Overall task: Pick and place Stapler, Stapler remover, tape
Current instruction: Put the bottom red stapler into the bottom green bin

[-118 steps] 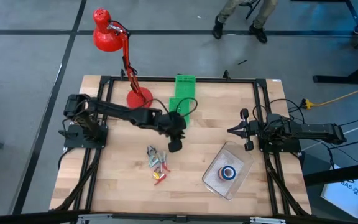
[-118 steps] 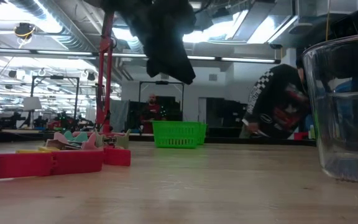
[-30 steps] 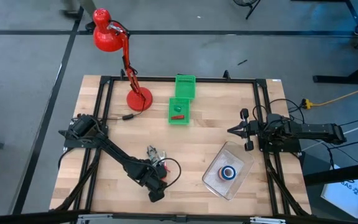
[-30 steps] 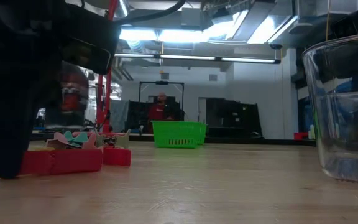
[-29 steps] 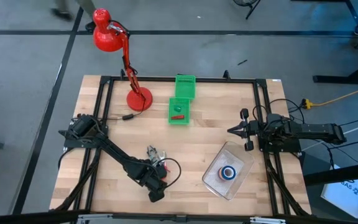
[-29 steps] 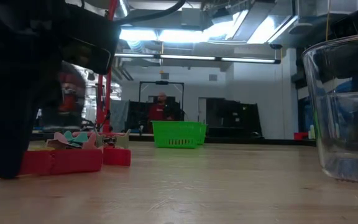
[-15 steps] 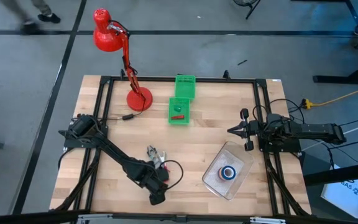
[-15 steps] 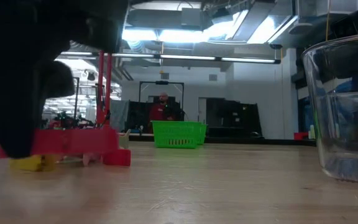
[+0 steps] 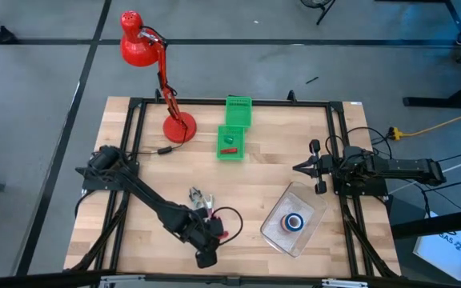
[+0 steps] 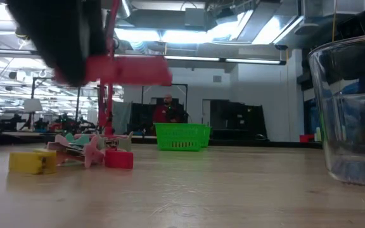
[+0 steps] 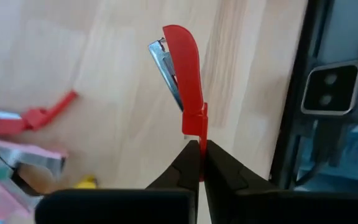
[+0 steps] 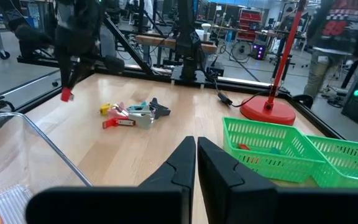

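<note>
Currently in hand: I have the left gripper [image 11: 199,149] clenched on the stapler [image 11: 188,74], pinching the thin red tab at its rear end; in the high view this sits low and left of centre.
Stapler position: it hangs clear of the table [image 9: 150,160], and in the low view it shows as a red bar in the upper left.
Stapler build: a red plastic top arm, smooth and curved, with a bright metal magazine splayed a little away from it.
Handling judgement: I reckon it is light and rigid, but the hinge is free and the plastic looks slick. A grip on one thin tab could let it swing or twist, so I would sooner hold across the body.
Loose pile: a small heap of pieces [image 9: 198,200] lies on the wood just above the gripper in the high view, pink, teal and metal-grey. A yellow block [image 10: 33,161] lies beside it.
Clear container [image 9: 310,210]: a transparent, thin-walled tub at lower right of the high view.
Tape [image 9: 294,222]: it sits inside that tub, a blue ring with a pale centre from above. I cannot count the rolls.
Right gripper [image 12: 196,144]: parked at the right edge of the table, fingers pressed together on nothing.
Green baskets: two mesh plastic trays at upper centre. The nearer one [image 9: 220,144] holds a small red item [image 9: 228,150]; the farther one [image 9: 238,110] is touching it.
Red lamp [image 9: 138,48]: a glossy desk lamp at upper left, with its round base on the table.
Beyond the table: a person [image 10: 166,109] stands far back in the room.
</note>
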